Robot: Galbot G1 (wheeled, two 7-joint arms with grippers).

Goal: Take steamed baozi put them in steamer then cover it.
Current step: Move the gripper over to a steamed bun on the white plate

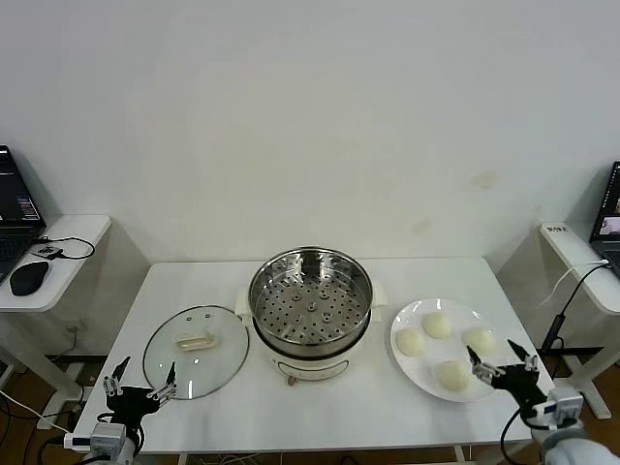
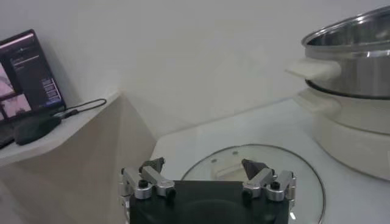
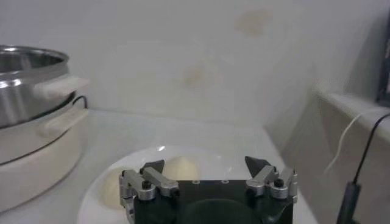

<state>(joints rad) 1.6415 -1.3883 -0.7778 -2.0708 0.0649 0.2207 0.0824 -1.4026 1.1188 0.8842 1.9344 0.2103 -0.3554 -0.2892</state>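
Observation:
The steamer (image 1: 310, 308), a shiny steel pot with a perforated tray inside, stands uncovered at the table's middle. Its cover (image 1: 208, 363), a clear glass lid with a cream bar handle, lies flat on the table to its left. Several cream-white baozi (image 1: 452, 376) rest on a white plate (image 1: 417, 373) to the steamer's right. My left gripper (image 1: 141, 380) hovers open at the lid's near-left edge, holding nothing; the left wrist view shows the gripper (image 2: 204, 165), the lid (image 2: 256, 173) and the pot (image 2: 353, 79). My right gripper (image 1: 504, 360) hangs open over the plate's near-right edge, empty, with a baozi (image 3: 183, 167) just beyond it (image 3: 206, 164).
A side table at the left carries a laptop (image 1: 15, 208), a black mouse (image 1: 29, 278) and a cable. Another side table (image 1: 581, 262) at the right holds a laptop and a trailing cable. A white wall closes the back.

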